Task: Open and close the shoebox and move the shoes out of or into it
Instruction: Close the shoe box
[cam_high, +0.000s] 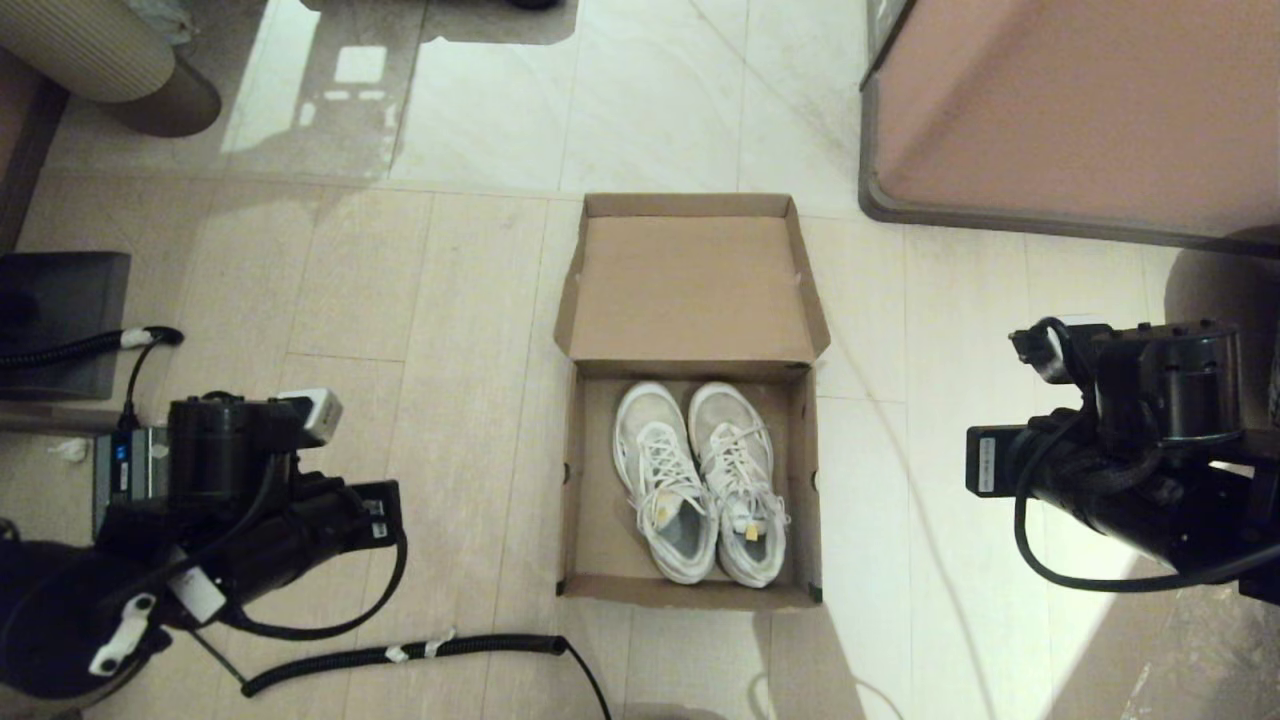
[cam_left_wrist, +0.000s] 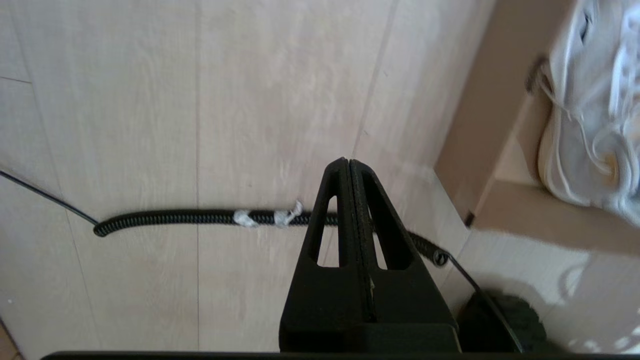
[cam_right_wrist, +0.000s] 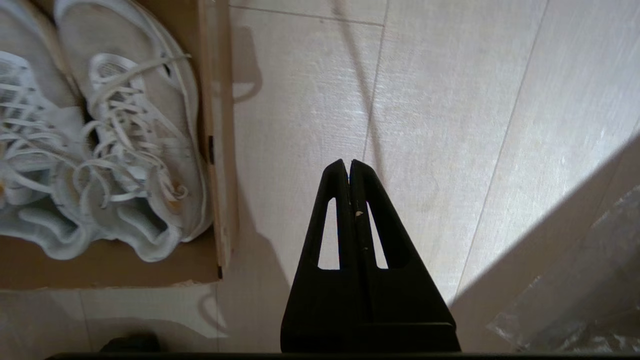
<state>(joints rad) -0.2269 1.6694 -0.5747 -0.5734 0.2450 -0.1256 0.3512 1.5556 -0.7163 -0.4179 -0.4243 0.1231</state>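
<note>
The left gripper (cam_left_wrist: 348, 162) has its jaws clenched together with nothing between them, and it hangs over bare floor (cam_left_wrist: 150, 100) with a coiled black cable (cam_left_wrist: 200, 217) lying on the boards just beyond its tips. The right gripper (cam_right_wrist: 348, 162) is likewise clenched on nothing, its tips over pale floor tiles a little way from the box wall. Between the two arms, in the middle of the head view, the shoebox (cam_high: 590, 520) sits on the floor with its hinged lid (cam_high: 690, 290) thrown back and leaning away from the robot, its plain inner face showing. Inside the box the shoes (cam_high: 700, 480) lie side by side and touching, toes pointing toward the lid and heels toward the robot, laces up, with some bare cardboard left on the box's left side. From the head view the left arm (cam_high: 230, 500) is held low and well apart from the box on its left, the right arm (cam_high: 1130, 440) at a similar stand-off on its right; neither touches the box or the shoes. A large pinkish-brown cabinet (cam_high: 1080, 110) stands on the floor beyond the right arm, apart from the open lid.
</note>
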